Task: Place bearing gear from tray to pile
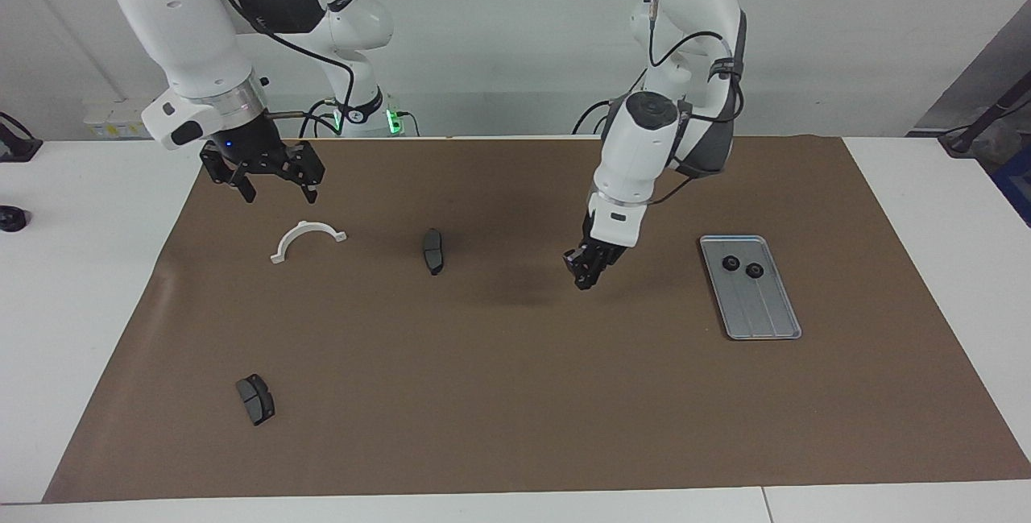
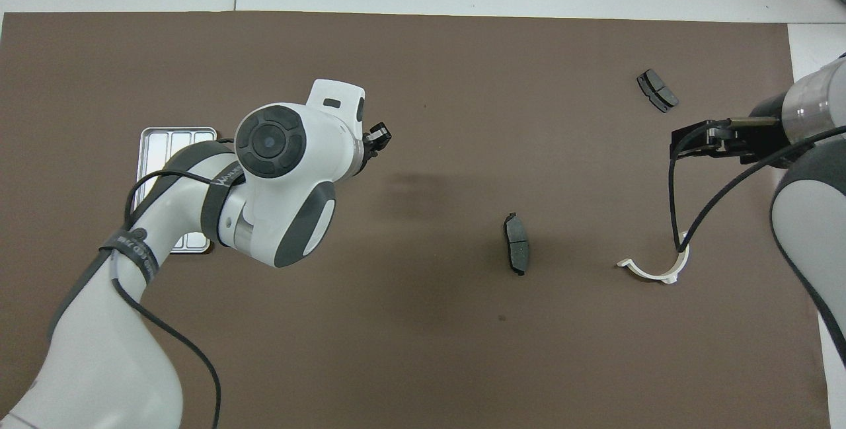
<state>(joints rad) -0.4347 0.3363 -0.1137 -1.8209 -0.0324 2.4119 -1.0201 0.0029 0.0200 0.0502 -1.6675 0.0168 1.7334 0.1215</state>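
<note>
The silver tray (image 1: 761,313) lies on the brown mat toward the left arm's end. Two black bearing gears (image 1: 731,263) (image 1: 755,269) sit in its end nearer the robots. In the overhead view the left arm hides them and most of the tray (image 2: 175,141). My left gripper (image 1: 581,280) (image 2: 378,135) hangs over bare mat near the middle, shut on a small dark piece that looks like a bearing gear. My right gripper (image 1: 278,188) (image 2: 677,141) waits open above the mat at its own end. No pile of gears shows.
A white half-ring (image 1: 308,239) (image 2: 654,270) lies just below the right gripper. One dark brake pad (image 1: 432,250) (image 2: 517,252) lies mid-mat beside the left gripper's spot. Another (image 1: 255,399) (image 2: 657,90) lies farther from the robots at the right arm's end.
</note>
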